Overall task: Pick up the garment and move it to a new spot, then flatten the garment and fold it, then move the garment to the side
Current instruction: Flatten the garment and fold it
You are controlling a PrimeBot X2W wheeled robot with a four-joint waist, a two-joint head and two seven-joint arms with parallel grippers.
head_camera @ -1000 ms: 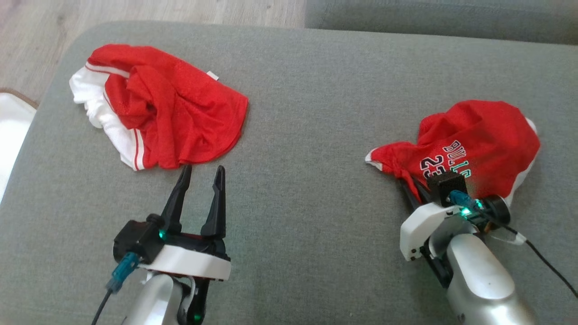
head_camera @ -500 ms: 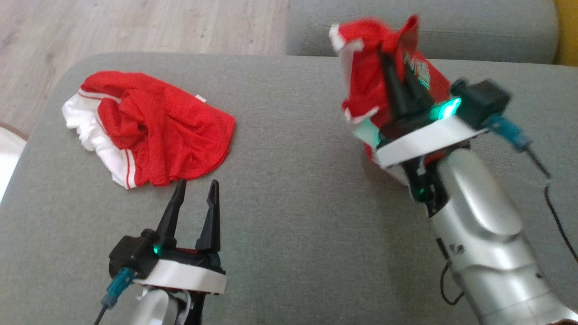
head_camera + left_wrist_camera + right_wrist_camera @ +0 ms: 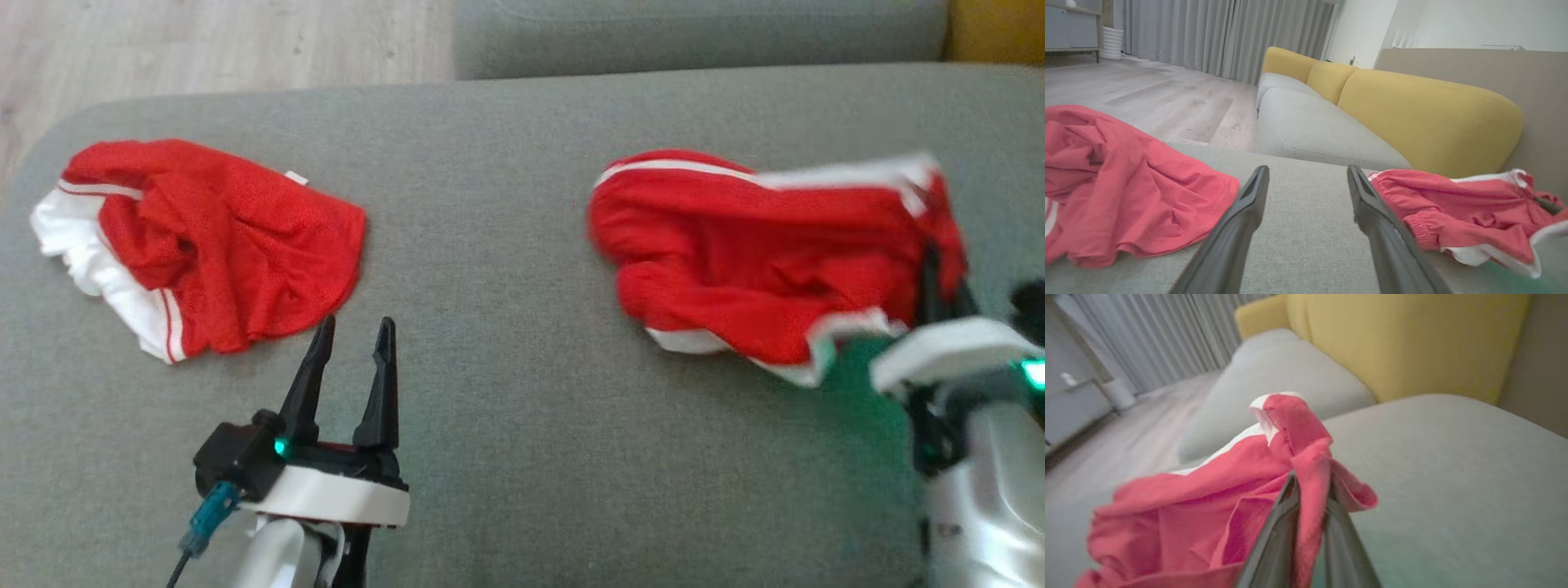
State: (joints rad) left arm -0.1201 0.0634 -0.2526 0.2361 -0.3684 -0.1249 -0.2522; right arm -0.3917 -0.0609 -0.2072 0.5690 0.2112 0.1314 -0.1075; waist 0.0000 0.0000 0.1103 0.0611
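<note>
my right arm comes in from the lower right of the head view, pale forearm rising to the wrist, and my right gripper (image 3: pixel 943 273) points up and away over the grey cushion (image 3: pixel 522 457). its jaws are pinched together on a fold of the red garment (image 3: pixel 735 245). in the right wrist view the cloth runs up between my two dark fingers (image 3: pixel 1271 539) and flops over their tips.

my left arm sits low at the lower left. my left gripper (image 3: pixel 356 327) is jaws spread, nothing between them, tips aimed at the near edge of the other red cloth (image 3: pixel 220 245) just beyond.

the red garment is over the right half of the cushion, its long axis running left to right in the head view: one end at my right fingers, the bunched end toward the cushion's middle, white trim along its far and near edges. it is blurred, so i cannot tell how much of it rests on the cushion.
</note>
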